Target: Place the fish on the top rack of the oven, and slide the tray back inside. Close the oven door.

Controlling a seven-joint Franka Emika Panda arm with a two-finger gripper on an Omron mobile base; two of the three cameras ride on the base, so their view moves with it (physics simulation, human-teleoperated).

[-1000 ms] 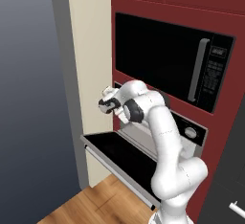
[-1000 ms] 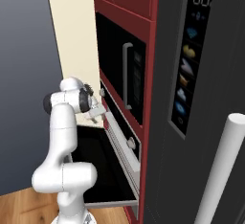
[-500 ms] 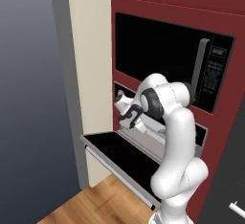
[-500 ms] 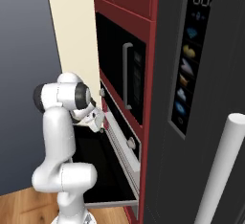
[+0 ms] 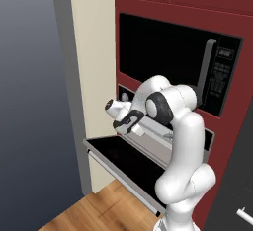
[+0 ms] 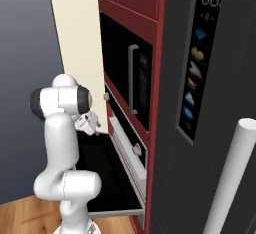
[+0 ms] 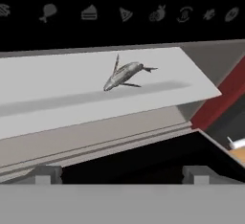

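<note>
On the pale grey tray (image 7: 57,91) lies the slim silvery fish (image 7: 123,75); the pincer (image 7: 119,174) gapes wide.

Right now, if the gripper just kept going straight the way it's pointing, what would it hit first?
Probably the front edge of the pulled-out tray, where the fish lies. The gripper is open and aimed at it, though depth is hard to judge.

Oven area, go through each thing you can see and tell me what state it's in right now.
fish: lying on the tray, not held
tray: pulled out of the oven
oven door: open, folded down flat
gripper: open, empty, back from the tray
microwave: door shut
</note>
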